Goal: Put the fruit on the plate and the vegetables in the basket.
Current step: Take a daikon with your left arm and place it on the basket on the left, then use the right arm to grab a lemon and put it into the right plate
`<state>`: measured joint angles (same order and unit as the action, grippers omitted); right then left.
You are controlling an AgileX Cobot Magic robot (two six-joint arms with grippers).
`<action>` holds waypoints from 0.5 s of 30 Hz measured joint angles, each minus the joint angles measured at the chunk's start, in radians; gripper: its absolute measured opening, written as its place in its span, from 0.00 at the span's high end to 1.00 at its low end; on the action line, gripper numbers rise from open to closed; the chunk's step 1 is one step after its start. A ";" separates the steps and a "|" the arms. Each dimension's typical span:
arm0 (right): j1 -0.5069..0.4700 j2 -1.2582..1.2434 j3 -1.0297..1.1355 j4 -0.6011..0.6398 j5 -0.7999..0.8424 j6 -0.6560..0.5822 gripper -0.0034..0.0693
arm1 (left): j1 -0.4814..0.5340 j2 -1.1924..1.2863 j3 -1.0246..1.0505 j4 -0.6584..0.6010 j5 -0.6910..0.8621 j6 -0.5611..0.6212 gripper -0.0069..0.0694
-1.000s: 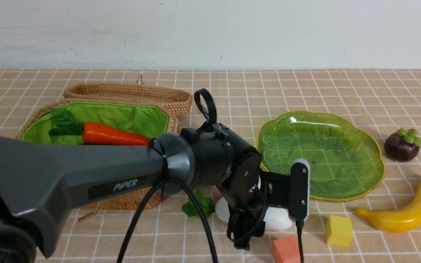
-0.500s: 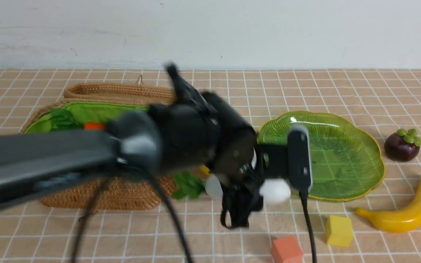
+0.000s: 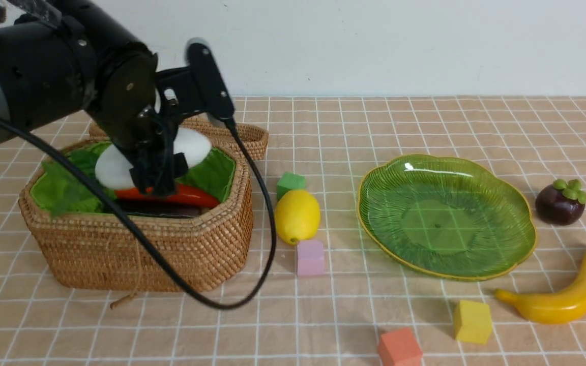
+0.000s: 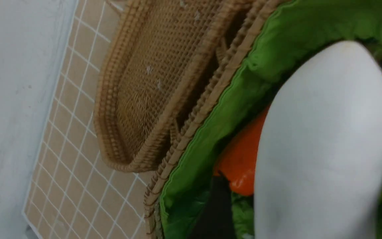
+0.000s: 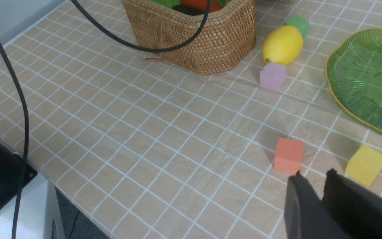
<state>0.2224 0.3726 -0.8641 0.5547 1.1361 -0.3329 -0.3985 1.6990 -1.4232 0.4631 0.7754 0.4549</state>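
My left gripper hangs over the open wicker basket, jaws open. The white radish lies between its fingers with a gap on each side in the left wrist view. Under it in the basket lie the orange carrot and a dark eggplant. The lemon lies on the cloth right of the basket. The green plate holds nothing. The mangosteen and banana lie to its right. My right gripper hovers near the table's front, fingers nearly together, holding nothing.
The basket's lid lies flat behind it. Foam cubes sit about: green behind the lemon, pink in front of it, yellow and orange near the front edge. The left arm's black cable drapes over the basket's front.
The left arm lifted the radish from the cloth near the plate and swung it left and up over the basket. Its jaws have widened around the radish.
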 joint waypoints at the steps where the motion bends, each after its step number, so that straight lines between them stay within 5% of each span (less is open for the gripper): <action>1: 0.000 0.000 0.000 0.000 -0.004 0.000 0.78 | 0.003 0.001 0.000 0.000 -0.002 -0.017 0.06; 5: 0.000 0.006 0.000 0.001 -0.023 0.008 0.78 | -0.001 -0.007 0.000 -0.016 -0.002 -0.093 0.05; 8: 0.000 0.056 0.000 -0.001 -0.036 0.039 0.78 | -0.036 -0.049 0.000 -0.028 -0.001 -0.266 0.17; 11: 0.000 0.167 0.000 -0.009 -0.052 0.066 0.78 | -0.117 -0.145 0.000 -0.028 0.027 -0.570 0.49; 13: 0.000 0.218 0.000 -0.009 -0.051 0.070 0.78 | -0.143 -0.186 0.001 -0.030 0.038 -0.651 0.61; 14: 0.000 0.292 -0.006 -0.010 -0.054 0.072 0.78 | -0.186 -0.269 0.015 -0.030 0.045 -0.758 0.80; 15: 0.000 0.332 -0.015 -0.013 -0.054 0.075 0.78 | -0.200 -0.300 0.027 -0.030 0.047 -0.796 0.86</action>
<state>0.2224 0.7047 -0.8789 0.5420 1.0822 -0.2578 -0.5981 1.3993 -1.3959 0.4329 0.8226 -0.3416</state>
